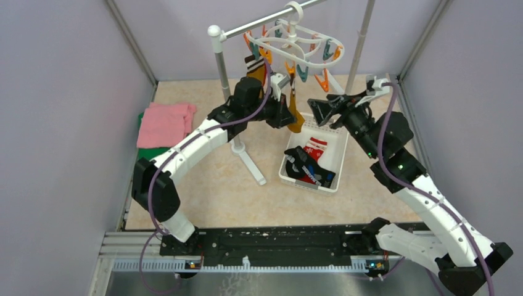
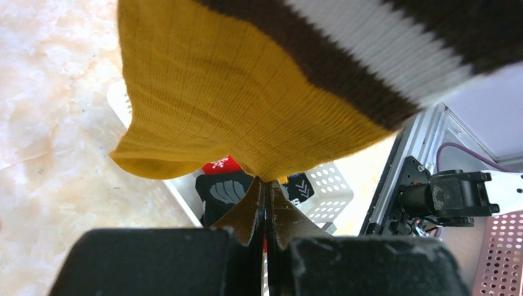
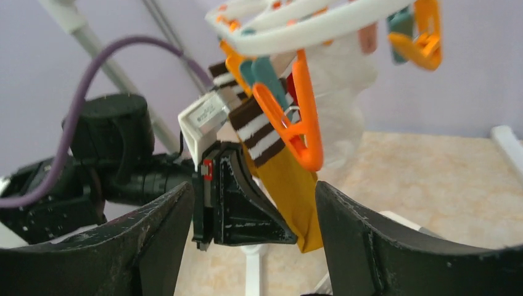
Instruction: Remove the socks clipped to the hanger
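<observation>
Under the white hanger (image 1: 296, 46), which hooks over the rack's rail (image 1: 253, 23), we see a mustard-yellow sock (image 2: 247, 111) dangling, its brown-and-white striped cuff up by an orange clip (image 3: 302, 123). Our left gripper (image 2: 266, 188) has its jaws pressed together, pinching the sock's lower edge. Our right gripper (image 1: 321, 110) hovers just beside, jaws spread wide and holding nothing. Below on the tabletop (image 1: 216, 185), a white basket (image 1: 338, 148) holds a red sock (image 1: 316, 148) and a black sock (image 1: 302, 165). A folded pink cloth (image 1: 163, 123) lies on a green cloth (image 1: 151, 152), well apart at the left.
</observation>
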### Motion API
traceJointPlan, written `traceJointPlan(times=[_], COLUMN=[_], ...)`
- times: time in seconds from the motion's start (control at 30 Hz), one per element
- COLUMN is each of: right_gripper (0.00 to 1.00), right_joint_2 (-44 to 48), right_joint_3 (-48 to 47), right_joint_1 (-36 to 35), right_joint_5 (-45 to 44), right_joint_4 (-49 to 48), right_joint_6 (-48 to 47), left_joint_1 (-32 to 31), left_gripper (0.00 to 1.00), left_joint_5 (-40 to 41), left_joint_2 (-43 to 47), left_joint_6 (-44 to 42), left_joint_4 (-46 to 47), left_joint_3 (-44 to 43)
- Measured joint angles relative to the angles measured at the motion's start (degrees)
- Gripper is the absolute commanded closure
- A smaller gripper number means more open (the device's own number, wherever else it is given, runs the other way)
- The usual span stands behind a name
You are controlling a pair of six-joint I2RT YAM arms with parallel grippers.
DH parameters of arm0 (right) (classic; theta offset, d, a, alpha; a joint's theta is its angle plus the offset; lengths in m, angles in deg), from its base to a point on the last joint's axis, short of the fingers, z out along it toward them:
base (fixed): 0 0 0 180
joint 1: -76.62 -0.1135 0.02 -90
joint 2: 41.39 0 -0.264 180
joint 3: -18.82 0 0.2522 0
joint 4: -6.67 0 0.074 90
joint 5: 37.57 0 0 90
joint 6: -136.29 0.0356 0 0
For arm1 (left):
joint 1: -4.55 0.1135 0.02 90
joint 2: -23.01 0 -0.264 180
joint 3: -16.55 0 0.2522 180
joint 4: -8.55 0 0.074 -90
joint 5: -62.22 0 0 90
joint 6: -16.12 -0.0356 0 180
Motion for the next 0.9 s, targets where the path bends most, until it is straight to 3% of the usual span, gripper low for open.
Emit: traceJointPlan(times=[0.3, 0.53, 0.6, 0.67, 0.7, 0.73, 0.8, 0.9], right_gripper=[0.31, 0.49, 0.6, 0.91, 1.0, 1.0, 1.0, 1.0], right_joint_2=[-4.5, -13.0, -15.5, -17.2, -17.9, -18.3, -18.4, -18.2], right_joint_3=[2.9, 2.7, 2.3, 1.5, 0.8, 0.2, -0.5, -1.5], right_joint_1=[-1.5, -2.2, -2.2, -2.4, -2.5, -2.9, -3.2, -2.5], right_joint_5=[7.7, 7.8, 7.7, 7.8, 8.3, 8.2, 8.0, 6.9], right_joint_4=[-1.0, -4.6, -4.5, -4.9, -5.3, -5.7, -5.6, -6.3], right_joint_6=[-0.4, -0.7, -0.9, -0.9, -0.5, -1.1, -2.2, -1.8], left_joint_1=[-0.9, -0.9, -0.9, -0.3, -0.1, 0.0, 0.6, 1.4], left_gripper=[1.0, 1.0, 1.0, 1.0, 1.0, 0.93, 0.62, 0.47], left_joint_5=[-1.4, -1.7, -1.6, -0.8, -0.5, -0.1, 0.7, 0.3], left_joint_2=[1.2, 1.2, 1.2, 1.2, 1.2, 1.2, 1.3, 1.7], left_joint_6=[0.3, 0.9, 1.2, 1.4, 1.7, 2.0, 2.5, 2.9], left_joint_4=[0.7, 1.1, 1.3, 1.1, 1.2, 1.6, 1.4, 1.4], left_joint_3=[1.4, 1.3, 1.3, 1.4, 1.4, 1.3, 1.3, 1.5])
